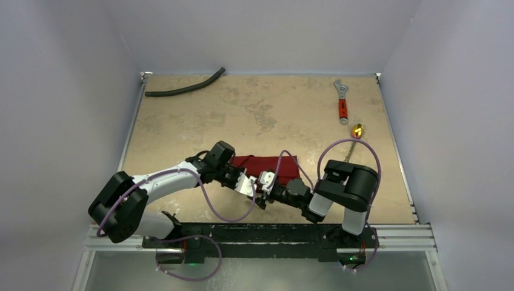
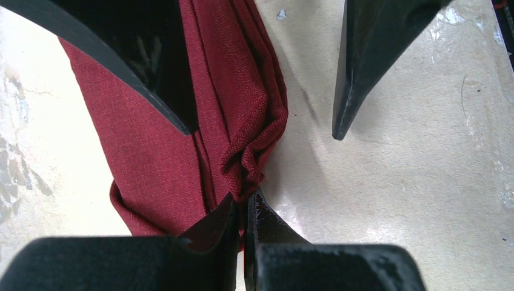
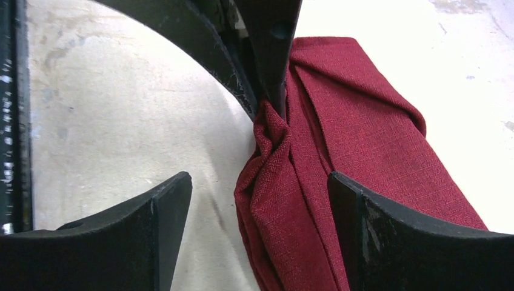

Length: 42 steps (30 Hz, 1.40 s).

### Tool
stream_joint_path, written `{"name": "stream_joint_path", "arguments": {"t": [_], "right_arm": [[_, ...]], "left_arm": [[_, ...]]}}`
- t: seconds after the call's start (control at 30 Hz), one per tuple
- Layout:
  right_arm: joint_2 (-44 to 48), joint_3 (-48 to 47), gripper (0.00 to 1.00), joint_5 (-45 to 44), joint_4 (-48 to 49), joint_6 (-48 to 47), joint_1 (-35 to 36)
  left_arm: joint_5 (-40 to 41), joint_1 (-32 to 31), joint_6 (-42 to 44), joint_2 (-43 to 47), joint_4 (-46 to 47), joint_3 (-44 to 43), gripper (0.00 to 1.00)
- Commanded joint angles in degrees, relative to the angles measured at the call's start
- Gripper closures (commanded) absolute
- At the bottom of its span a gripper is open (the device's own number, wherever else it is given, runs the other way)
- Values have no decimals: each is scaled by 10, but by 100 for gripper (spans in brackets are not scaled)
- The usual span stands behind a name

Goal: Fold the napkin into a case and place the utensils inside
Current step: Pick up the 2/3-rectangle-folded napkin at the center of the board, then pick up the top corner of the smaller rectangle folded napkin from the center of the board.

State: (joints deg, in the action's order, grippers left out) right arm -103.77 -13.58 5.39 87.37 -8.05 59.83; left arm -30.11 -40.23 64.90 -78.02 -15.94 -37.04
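Observation:
The dark red napkin (image 1: 267, 165) lies folded into a narrow band on the table's near middle. My left gripper (image 2: 245, 203) is shut on a bunched fold at the napkin's (image 2: 157, 151) long edge. My right gripper (image 3: 257, 177) faces it, open, with that edge of the napkin (image 3: 363, 121) between its fingers, one fingertip (image 3: 342, 188) resting over the cloth. In the top view the left gripper (image 1: 252, 189) and the right gripper (image 1: 263, 185) meet at the napkin's near edge. One gold utensil (image 1: 356, 130) lies far right, apart from both.
A red-handled wrench (image 1: 342, 104) lies at the back right, just beyond the utensil. A black hose (image 1: 182, 89) lies along the back left. Purple cables loop over both arms near the napkin. Metal rails edge the table on both sides.

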Motion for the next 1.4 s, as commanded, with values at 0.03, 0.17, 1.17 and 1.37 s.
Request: {"name": "stream_joint_path", "arguments": {"t": [0.03, 0.17, 1.17, 1.37], "right_arm": [[-54, -21, 19, -50, 242, -52, 11], [-118, -26, 28, -56, 320, -41, 15], [-144, -79, 100, -117, 327, -36, 50], [-136, -58, 100, -107, 327, -24, 50]], "left_arm": [[-32, 5, -11, -2, -4, -24, 100], [-32, 4, -8, 0, 3, -18, 100], [-25, 6, -32, 29, 19, -4, 88], [-8, 26, -33, 70, -22, -7, 64]]}}
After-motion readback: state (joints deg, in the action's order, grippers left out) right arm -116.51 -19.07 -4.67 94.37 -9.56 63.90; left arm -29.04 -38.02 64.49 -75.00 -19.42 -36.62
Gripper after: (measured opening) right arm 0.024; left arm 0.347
